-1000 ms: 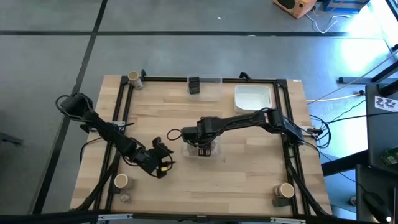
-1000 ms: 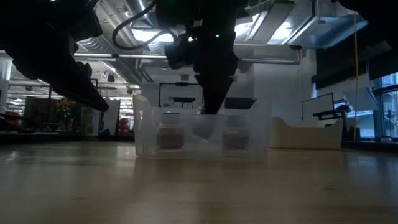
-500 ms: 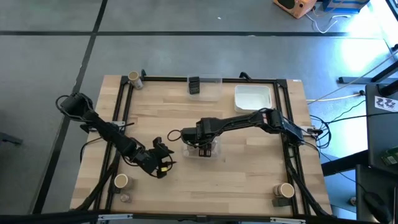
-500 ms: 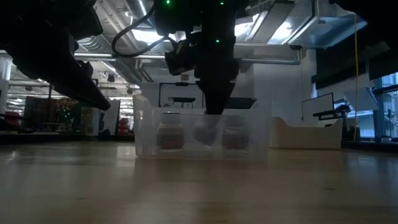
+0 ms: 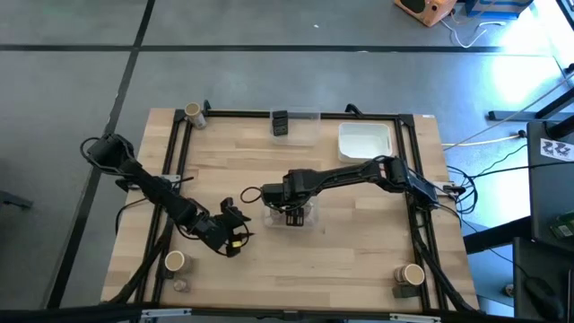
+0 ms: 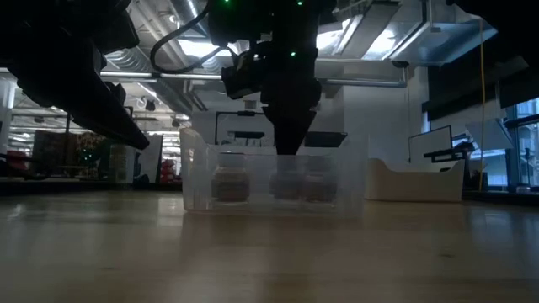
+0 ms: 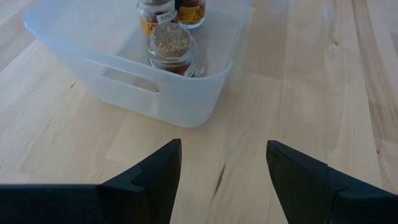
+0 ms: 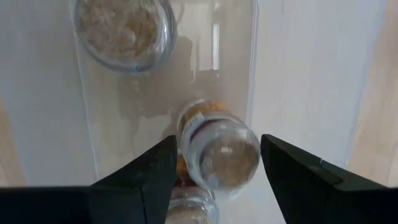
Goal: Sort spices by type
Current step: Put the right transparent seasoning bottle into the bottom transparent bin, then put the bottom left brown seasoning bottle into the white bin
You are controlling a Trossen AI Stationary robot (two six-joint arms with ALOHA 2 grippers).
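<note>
1. A clear plastic bin [image 5: 291,216] stands near the middle of the pale wooden counter [image 5: 359,260]; it serves as the landmark here.
2. The right hand [image 5: 291,211] hangs straight above this bin, its dark fingers [image 8: 140,177] spread apart and pointing down into it, grasping nothing.
3. Just below those spread fingers, a small round glass spice jar with a clear lid [image 8: 219,152] stands free on the bin floor, close against one wall.
4. A second round jar of tan spice [image 8: 122,28] stands farther along the same bin; a third jar shows only partly beside the right hand's finger.
5. In the low view, three small jars [image 6: 286,185] stand side by side inside the bin, with the dark arm coming down over the middle one.
6. The left hand [image 5: 231,235] waits low over the counter, just beside the bin on the left arm's side, its fingers [image 7: 152,180] parted and empty.
7. More spices lie well apart from the bin: a tan-topped round jar [image 5: 192,113] at the far left corner of the counter, another [image 5: 175,261] at the near left corner, a third [image 5: 412,274] at the near right corner.
8. A dark boxy container [image 5: 280,124] sits in another clear bin [image 5: 305,126] at the far edge, beyond the landmark bin.
9. A white rectangular tray [image 5: 366,140] lies beyond the bin towards the far right.
</note>
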